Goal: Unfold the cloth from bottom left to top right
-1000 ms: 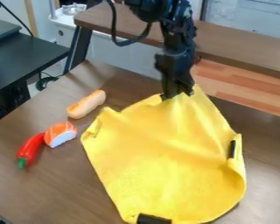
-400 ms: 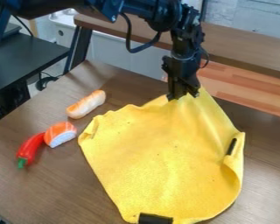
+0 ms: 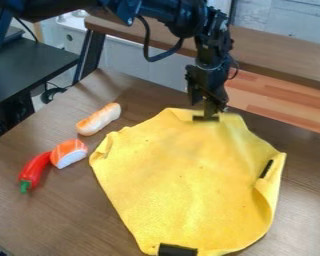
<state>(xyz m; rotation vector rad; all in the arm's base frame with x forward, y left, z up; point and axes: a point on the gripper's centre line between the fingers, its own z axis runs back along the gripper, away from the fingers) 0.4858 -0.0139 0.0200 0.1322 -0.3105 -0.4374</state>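
Observation:
My gripper [image 3: 208, 106] hangs over the back edge of the yellow cloth [image 3: 183, 175], its fingers apart and the cloth free of them. The cloth lies spread over the table, with small folds at its left corner and a curled flap along its right side. Just below the gripper, a black patch [image 3: 205, 118] shows at the cloth's back edge. Another black patch [image 3: 266, 169] is on the right side, and a third [image 3: 177, 250] sits at the front edge.
Left of the cloth lie a bread roll [image 3: 98, 119], an orange-and-white sushi piece [image 3: 68, 153] and a red pepper [image 3: 34, 171]. A raised wooden ledge [image 3: 276, 52] runs behind the brown table [image 3: 62, 220].
The gripper shifted slightly right, then let go of the cloth between the last two views. The cloth's raised back part dropped and flattened, and its black patch came into sight.

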